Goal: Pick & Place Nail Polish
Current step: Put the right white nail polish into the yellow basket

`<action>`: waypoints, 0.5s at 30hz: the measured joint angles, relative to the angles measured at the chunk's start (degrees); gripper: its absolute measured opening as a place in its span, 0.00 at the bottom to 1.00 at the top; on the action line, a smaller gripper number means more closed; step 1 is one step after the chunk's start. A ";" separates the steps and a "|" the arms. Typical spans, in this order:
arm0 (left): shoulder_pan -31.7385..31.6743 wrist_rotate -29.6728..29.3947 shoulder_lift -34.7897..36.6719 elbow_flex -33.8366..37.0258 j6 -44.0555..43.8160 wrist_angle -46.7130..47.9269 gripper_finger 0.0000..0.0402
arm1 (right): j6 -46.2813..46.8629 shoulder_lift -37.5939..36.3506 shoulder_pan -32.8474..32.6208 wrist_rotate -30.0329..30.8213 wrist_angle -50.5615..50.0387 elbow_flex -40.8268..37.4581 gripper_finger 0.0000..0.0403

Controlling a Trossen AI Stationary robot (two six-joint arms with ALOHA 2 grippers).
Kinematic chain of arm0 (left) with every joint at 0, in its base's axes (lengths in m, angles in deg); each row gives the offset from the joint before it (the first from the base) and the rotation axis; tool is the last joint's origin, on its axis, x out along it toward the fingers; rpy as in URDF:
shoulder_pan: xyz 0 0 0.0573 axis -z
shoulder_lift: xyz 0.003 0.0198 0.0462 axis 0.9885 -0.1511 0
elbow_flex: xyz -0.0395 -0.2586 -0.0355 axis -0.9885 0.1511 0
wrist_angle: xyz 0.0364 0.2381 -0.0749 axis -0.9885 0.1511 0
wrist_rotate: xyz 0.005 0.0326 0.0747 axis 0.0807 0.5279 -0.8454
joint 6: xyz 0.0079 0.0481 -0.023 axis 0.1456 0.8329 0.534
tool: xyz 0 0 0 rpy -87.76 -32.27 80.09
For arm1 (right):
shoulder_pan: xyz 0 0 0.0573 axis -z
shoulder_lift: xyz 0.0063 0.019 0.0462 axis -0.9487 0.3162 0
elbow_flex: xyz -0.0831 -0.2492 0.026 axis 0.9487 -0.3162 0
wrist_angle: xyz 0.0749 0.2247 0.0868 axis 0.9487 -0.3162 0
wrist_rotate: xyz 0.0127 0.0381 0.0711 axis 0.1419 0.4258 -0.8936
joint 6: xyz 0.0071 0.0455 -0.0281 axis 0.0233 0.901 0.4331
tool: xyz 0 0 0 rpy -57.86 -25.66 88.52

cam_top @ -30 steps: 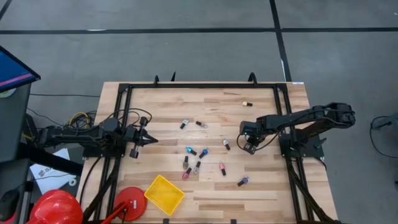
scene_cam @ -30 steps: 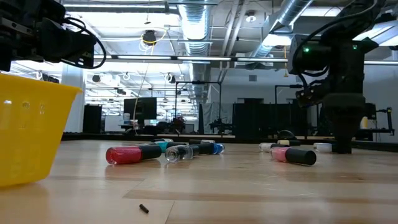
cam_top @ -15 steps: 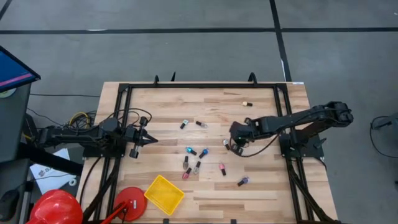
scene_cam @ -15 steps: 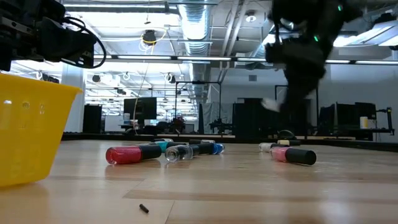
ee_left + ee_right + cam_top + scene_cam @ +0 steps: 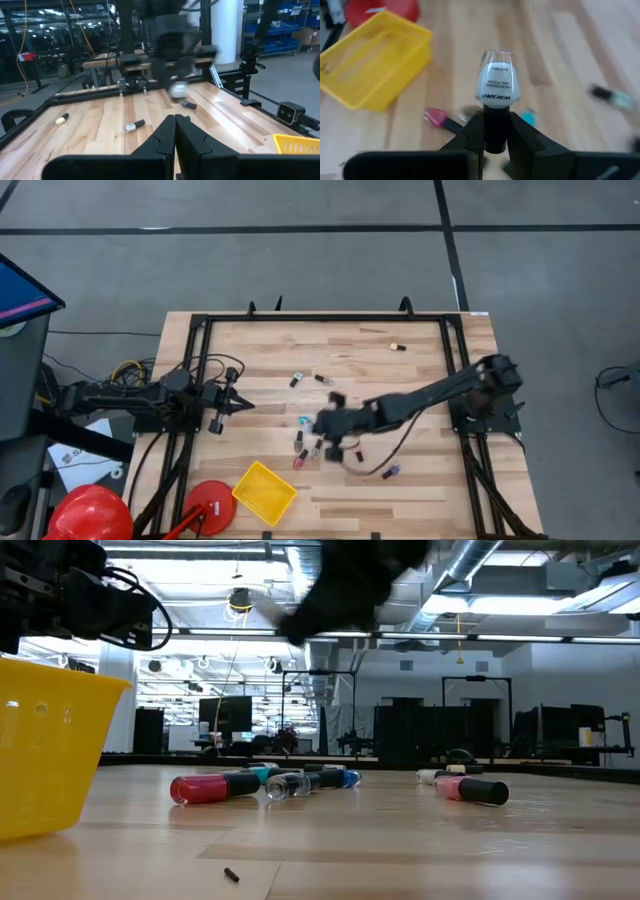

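Note:
My right gripper is shut on a white nail polish bottle and is above the middle of the table, over the loose bottles. It also shows in the left wrist view. Several small nail polish bottles lie on their sides on the wooden table; in the low view a red one and a pink one lie nearest. A yellow bin stands at the near left and shows in the right wrist view. My left gripper waits shut and empty at the left. My right gripper pinches the bottle's dark cap between its two fingers. The pale body sticks out past the fingertips, in line with the fingers. The fingers slant down toward the table. The bottle is lifted clear of the table.
A black frame runs round the table top. A red round thing and a red helmet sit at the near left corner beside the bin. A lone bottle lies at the far right.
My right gripper has risen from the table's right part and swept quickly toward the left and near edges, toward the yellow bin, carrying the white bottle clear of the table. The arm has stretched out across the middle.

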 joint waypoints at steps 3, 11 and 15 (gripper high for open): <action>-0.01 -0.02 -0.78 0.00 0.00 -0.24 0.00 | -3.70 7.31 -1.99 -0.47 -0.31 8.79 0.11; -0.01 -0.02 -2.62 0.01 0.01 -0.98 0.00 | -9.70 24.46 -5.44 -3.66 -2.49 32.49 0.11; -0.02 -0.02 -3.33 0.00 0.00 -1.20 0.00 | -10.21 31.09 -6.19 -5.61 -4.83 41.97 0.11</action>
